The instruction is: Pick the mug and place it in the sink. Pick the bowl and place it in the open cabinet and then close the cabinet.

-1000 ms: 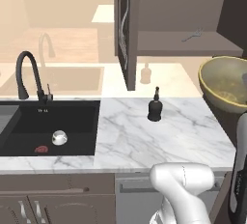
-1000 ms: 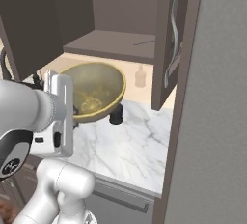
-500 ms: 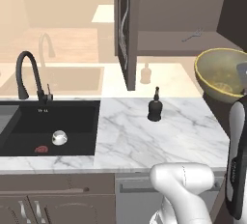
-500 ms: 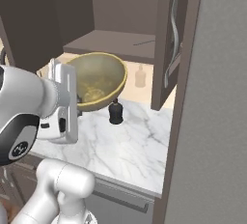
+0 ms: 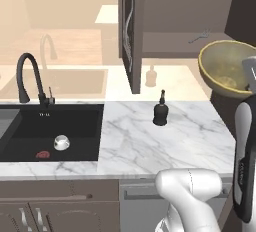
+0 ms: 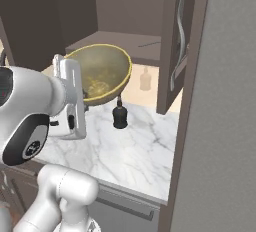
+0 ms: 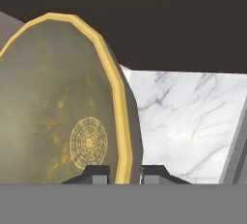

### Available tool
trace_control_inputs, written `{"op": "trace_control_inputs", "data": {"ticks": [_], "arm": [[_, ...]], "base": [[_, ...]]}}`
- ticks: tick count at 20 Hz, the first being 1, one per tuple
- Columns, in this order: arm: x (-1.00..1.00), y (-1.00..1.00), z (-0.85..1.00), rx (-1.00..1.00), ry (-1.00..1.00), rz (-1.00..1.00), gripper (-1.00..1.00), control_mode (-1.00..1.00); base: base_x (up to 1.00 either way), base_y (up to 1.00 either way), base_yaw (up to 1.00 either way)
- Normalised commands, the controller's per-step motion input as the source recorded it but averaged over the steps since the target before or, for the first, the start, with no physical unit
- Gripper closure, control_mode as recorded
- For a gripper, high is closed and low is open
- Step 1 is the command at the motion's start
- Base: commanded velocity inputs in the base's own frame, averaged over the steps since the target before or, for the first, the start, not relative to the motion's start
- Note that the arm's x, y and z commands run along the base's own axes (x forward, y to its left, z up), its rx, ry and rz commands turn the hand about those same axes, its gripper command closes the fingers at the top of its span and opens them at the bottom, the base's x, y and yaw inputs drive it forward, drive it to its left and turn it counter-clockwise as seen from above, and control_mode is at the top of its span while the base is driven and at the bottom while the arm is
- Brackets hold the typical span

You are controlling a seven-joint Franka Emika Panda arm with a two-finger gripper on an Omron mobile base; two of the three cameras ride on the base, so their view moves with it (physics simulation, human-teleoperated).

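Observation:
My gripper point(image 7: 123, 172) is shut on the yellowish rim of the olive-tan bowl point(image 7: 58, 112), one finger point(image 7: 96, 172) inside and the other outside the wall. The bowl point(image 5: 227, 71) hangs tilted above the right end of the counter, in front of the cabinet point(image 5: 175, 43) whose shelf stands open. From the right base view the bowl point(image 6: 102, 73) sits just ahead of my white hand, level with the shelf of the cabinet point(image 6: 125, 41). The small white mug point(image 5: 61, 142) rests on the floor of the black sink point(image 5: 30, 126), by the small red object.
A black soap dispenser point(image 5: 160, 113) stands on the marble counter point(image 5: 150, 146) below the bowl's right side in the right base view. The open cabinet door point(image 5: 128, 31) juts out above it. A black gooseneck faucet point(image 5: 27, 76) rises behind the sink. A tall grey panel point(image 6: 220, 101) walls the right side.
The bowl has risen in my grip, from just above the counter toward the level of the cabinet shelf, and drifted slightly toward the cabinet. The mug has not moved.

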Motion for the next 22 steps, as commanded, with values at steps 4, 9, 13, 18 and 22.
{"op": "trace_control_inputs", "data": {"ticks": [4,9,13,18,22], "arm": [[0.23,0.00,0.00,-0.04,-0.21,0.08,1.00,-1.00],[0.27,0.00,0.00,-0.08,-0.12,0.04,1.00,-1.00],[0.30,0.00,0.00,-0.01,0.00,0.00,1.00,-1.00],[0.24,-0.03,0.12,0.00,0.03,0.00,1.00,-1.00],[0.19,-0.05,0.20,0.00,0.06,0.01,1.00,-1.00]], "base": [[0.00,0.00,0.00],[0.00,0.00,0.00],[0.00,0.00,0.00],[0.00,0.00,0.00],[0.00,0.00,0.00]]}}
